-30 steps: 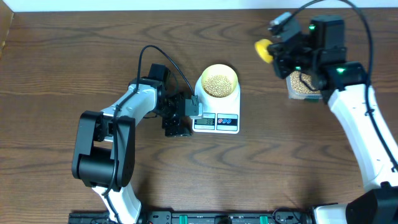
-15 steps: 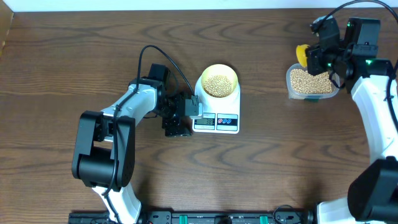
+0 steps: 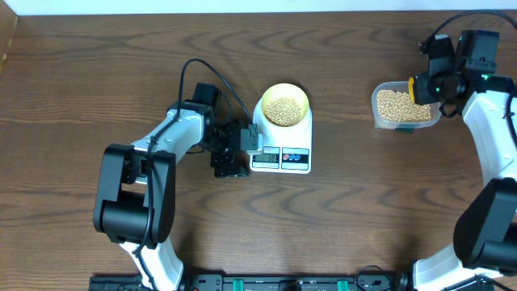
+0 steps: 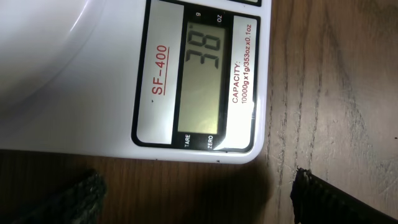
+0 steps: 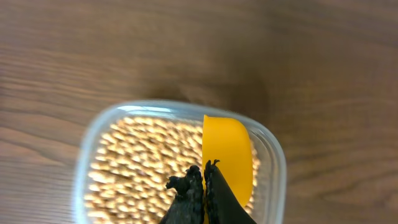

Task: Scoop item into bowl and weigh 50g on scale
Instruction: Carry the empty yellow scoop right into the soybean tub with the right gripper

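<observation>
While atop scale (image 3: 281, 149), bowl (image 3: 300, 95) of beans (image 3: 283, 109); more in tub (image 3: 375, 105).

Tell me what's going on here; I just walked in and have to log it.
A two-armed robot is partway through weighing. Its right hand is shut on a yellow scoop, held over the beans in the clear tub. The pale bowl, already holding some beans, sits on the white scale, whose display reads 38, short of 50. The left hand is open and empty beside the scale, its camera facing the display.
</observation>
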